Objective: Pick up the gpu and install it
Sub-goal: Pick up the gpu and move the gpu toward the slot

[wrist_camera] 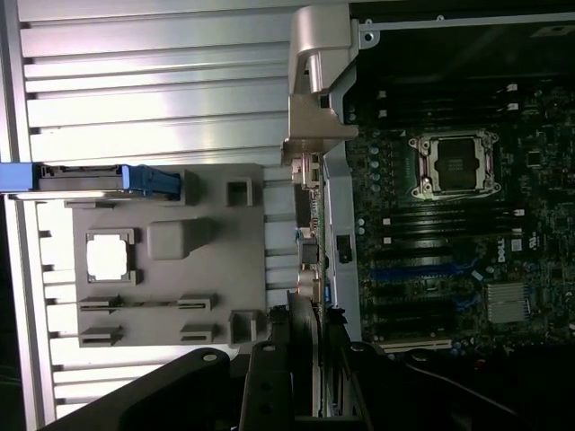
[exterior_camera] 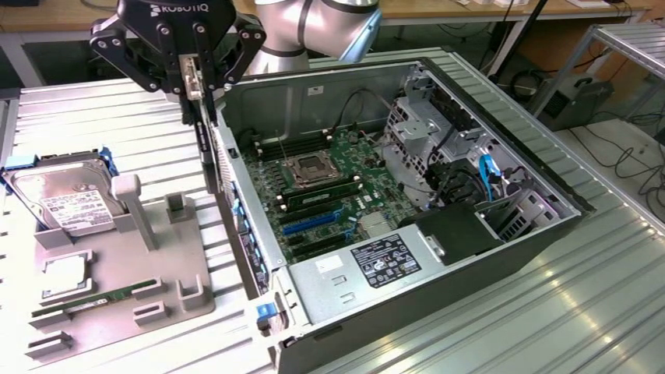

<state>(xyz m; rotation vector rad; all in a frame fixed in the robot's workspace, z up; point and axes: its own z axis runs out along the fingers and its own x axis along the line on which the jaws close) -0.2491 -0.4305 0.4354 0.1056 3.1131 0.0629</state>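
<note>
The arm reaches down from above, its claw [exterior_camera: 198,82] clenched on the gpu [exterior_camera: 211,152], which hangs upright and edge-on below the fingers, along the open computer case's [exterior_camera: 311,105] wall on the exterior view's left, over a ribbed metal counter [exterior_camera: 114,117] carrying a grey fixture tray [exterior_camera: 156,273].

Silver arm [exterior_camera: 311,23], blk tool [exterior_camera: 195,86] w/ white logo
</note>
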